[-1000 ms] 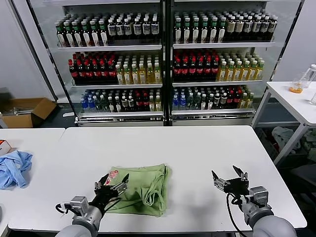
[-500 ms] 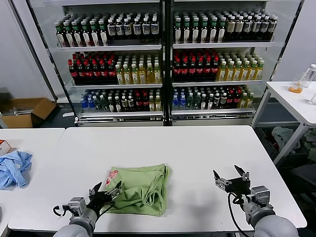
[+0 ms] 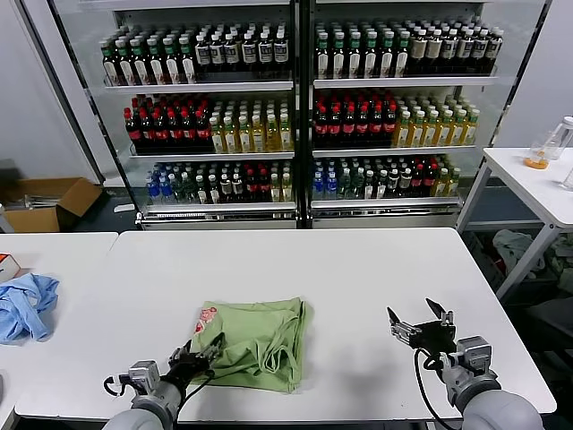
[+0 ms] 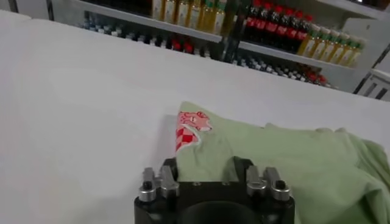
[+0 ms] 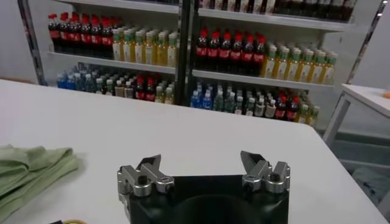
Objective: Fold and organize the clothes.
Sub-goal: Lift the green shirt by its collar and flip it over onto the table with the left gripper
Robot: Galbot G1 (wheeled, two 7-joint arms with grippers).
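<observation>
- Right now my left gripper (image 3: pixel 199 356) sits low at the near left corner of the green shirt (image 3: pixel 255 340), which lies roughly folded on the white table (image 3: pixel 358 278), near its front edge.
- From my left wrist view, my fingers (image 4: pixel 172 170) straddle the shirt's (image 4: pixel 274 158) edge just below the red-and-white print (image 4: pixel 190 126), jaws at a middling gap; I cannot tell whether cloth is truly pinched.
- Risk one: I catch only the top layer. Soft cloth separates easily, so lifting would peel the fold open instead of carrying it over.
- Risk two: the fingertips scrape the tabletop and push the hem ahead of them, bunching it into wrinkles.
- Risk three: a thin pinch slips out mid-lift, dropping the corner crooked.
- Risk four: pulling toward me could drag the whole bundle off the front edge.
- My right gripper (image 3: pixel 419 330) waits wide apart and empty, well to the right, so nothing pins the far side against sliding.
</observation>
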